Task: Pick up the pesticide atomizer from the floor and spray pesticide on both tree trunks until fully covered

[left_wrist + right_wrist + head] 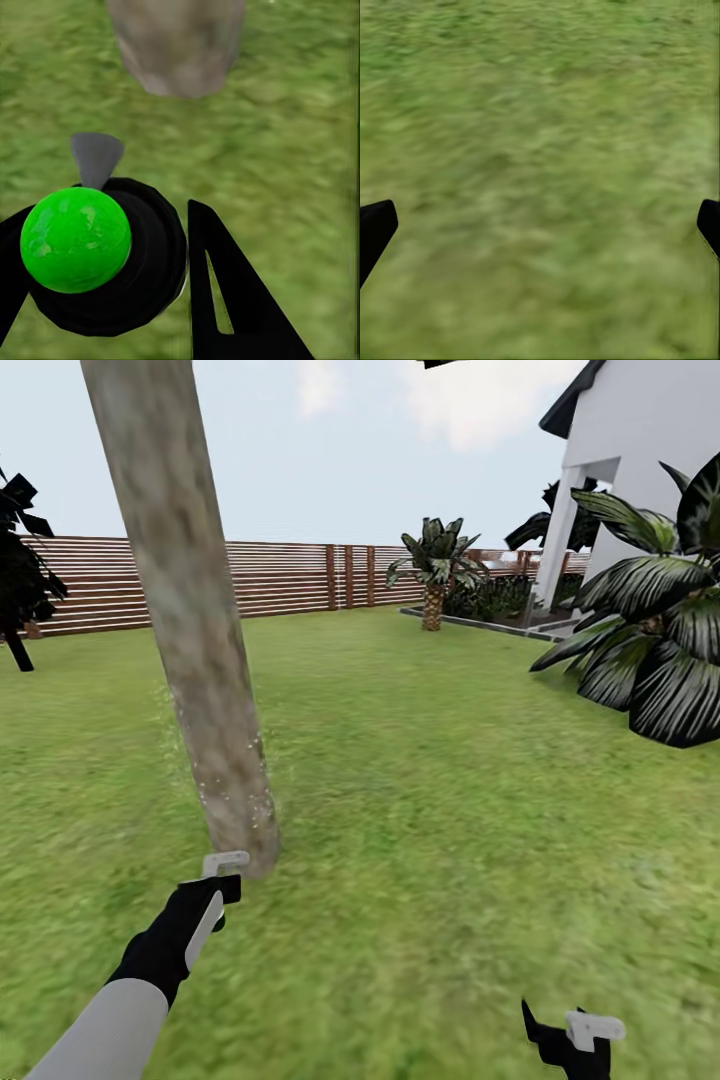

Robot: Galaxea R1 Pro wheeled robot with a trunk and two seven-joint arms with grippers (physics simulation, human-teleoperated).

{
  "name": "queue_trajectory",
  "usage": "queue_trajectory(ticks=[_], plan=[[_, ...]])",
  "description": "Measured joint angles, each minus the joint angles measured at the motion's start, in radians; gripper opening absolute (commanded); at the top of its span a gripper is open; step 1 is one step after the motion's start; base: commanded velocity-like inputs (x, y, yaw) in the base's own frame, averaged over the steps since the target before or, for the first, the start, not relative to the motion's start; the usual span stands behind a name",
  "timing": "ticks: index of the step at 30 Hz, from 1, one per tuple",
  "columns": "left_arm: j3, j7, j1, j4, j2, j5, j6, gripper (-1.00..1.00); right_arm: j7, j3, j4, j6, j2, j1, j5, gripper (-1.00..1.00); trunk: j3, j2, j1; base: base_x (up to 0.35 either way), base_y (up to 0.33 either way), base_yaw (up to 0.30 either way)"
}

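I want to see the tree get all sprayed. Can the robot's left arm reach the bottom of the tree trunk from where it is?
Probably yes. The left gripper, holding the pesticide atomizer, sits just short of the base of the tree trunk, with only grass between them. White specks already dot the lower trunk.

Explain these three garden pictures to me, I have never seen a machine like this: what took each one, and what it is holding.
It is a simulated two-armed robot. The wide picture comes from its head camera, looking across green grass to a mottled grey-brown tree trunk, a brown slatted fence and a white house. The other two come from cameras near each gripper. The left gripper is shut on a blackish spray bottle with a bright green round part, aimed at the trunk's base, where white specks cling. The right gripper is open and empty.
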Motion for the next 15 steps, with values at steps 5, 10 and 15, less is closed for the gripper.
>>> queue_trajectory(ticks=[5,10,15], plan=[[0.000,0.000,0.000,0.000,0.000,-0.001,0.000,-1.00,0.000,0.000,0.001,0.000,0.000,0.000,0.000,1.00,0.000,0.000,0.000,0.096,-0.265,0.272],[0.002,0.001,0.001,0.002,0.002,-0.001,0.001,-1.00,0.000,-0.001,-0.001,0.000,-0.001,0.000,-0.001,1.00,0.000,0.000,0.000,0.007,-0.145,0.139],[-0.005,0.002,-0.012,0.003,-0.004,-0.002,0.013,-1.00,0.000,-0.001,-0.001,0.000,-0.002,0.000,-0.001,1.00,0.000,0.000,0.000,0.000,-0.005,0.004]])
